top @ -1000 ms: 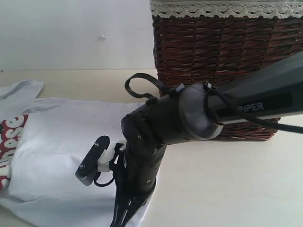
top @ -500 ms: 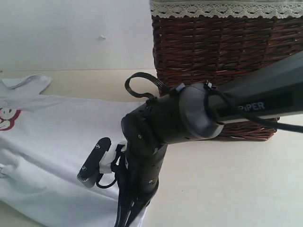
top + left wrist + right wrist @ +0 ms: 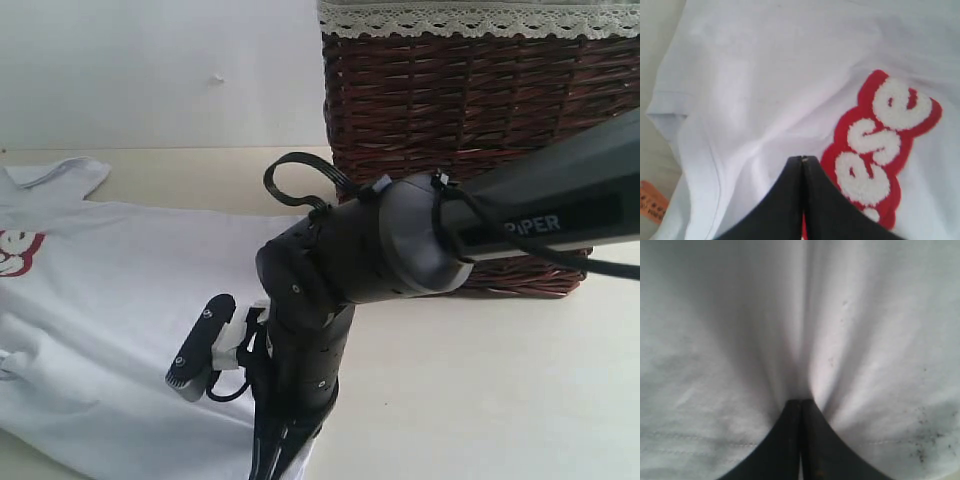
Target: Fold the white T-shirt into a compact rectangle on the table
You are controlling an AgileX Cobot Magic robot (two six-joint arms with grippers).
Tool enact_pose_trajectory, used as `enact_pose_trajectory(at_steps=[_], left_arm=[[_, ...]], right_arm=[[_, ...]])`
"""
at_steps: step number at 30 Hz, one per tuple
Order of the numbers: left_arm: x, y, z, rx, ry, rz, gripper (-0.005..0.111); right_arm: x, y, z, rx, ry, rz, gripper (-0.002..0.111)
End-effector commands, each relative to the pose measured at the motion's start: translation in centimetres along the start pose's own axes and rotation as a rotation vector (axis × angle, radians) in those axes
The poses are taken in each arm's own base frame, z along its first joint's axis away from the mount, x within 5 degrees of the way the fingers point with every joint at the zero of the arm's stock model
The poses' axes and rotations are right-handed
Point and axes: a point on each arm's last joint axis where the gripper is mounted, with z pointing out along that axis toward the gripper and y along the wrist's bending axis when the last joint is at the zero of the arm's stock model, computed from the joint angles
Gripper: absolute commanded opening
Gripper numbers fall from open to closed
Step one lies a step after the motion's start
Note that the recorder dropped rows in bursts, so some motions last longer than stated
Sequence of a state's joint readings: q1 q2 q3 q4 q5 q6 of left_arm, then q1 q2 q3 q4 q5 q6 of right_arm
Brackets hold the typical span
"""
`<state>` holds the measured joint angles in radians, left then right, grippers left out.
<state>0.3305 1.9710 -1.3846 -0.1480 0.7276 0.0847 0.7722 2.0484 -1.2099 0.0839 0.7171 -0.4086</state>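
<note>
Across the pale cream matte surface (image 3: 480,400) lies the soft white cotton short-sleeved T-shirt (image 3: 110,300), mostly spread out. My left jaws are shut on nothing, and my right jaws are closed on pinched cloth. I judge the left should keep lifting away and the right should let go and rise, leaving the fabric lying. My black right arm (image 3: 400,250) hides the hem, and the shirt runs off the exterior view's edge.

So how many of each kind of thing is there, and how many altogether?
White cotton T-shirt with red fuzzy letters: 1
Dark brown wicker basket with lace trim: 1
Small orange tag: 1
Black robot pincers: 2 (left pincer, right pincer)
Total: 5
</note>
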Motion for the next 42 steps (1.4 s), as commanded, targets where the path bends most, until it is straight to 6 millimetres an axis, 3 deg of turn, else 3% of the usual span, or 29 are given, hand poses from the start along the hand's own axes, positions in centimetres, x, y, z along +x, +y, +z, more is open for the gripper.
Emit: enact_pose_trajectory(at_steps=[1,4,10,15,20,25,31,36,42], left_arm=[[3.1,-0.5,-2.3,0.024,0.024,0.022,0.000],[6.2,-0.6,-3.3,0.034,0.135,0.022,0.000],[11.4,-2.5,-5.8,0.064,0.162,0.061,0.000],[14.9,-5.0,-6.4,0.089,0.226,0.184,0.000],[17.7,-5.4,-5.3,0.035,0.334,0.267,0.000],[17.9,-2.9,-4.5,-0.262,0.327,0.190,0.000],[18.1,-3.0,-2.8,-0.249,0.345,0.181,0.000],[19.4,-2.8,-0.8,-0.261,0.464,0.175,0.000],[20.2,-2.4,0.9,-0.294,0.559,0.150,0.000]], right_arm=[[0.5,-0.3,0.1,0.012,0.012,-0.025,0.000],[-0.3,-0.9,-1.5,0.061,-0.032,-0.047,0.000],[-1.1,-3.6,-5.4,0.149,-0.144,0.067,0.000],[-0.3,-5.0,-6.4,0.141,-0.172,0.150,0.000],[-0.5,-4.9,-6.5,0.119,-0.202,0.169,0.000],[-0.7,-4.6,-6.5,0.083,-0.216,0.178,0.000],[-1.3,-4.6,-6.4,0.078,-0.283,0.160,0.000],[-2.1,-5.2,-6.0,0.124,-0.363,0.164,0.000],[-2.0,-5.4,-3.1,0.101,-0.302,0.172,0.000]])
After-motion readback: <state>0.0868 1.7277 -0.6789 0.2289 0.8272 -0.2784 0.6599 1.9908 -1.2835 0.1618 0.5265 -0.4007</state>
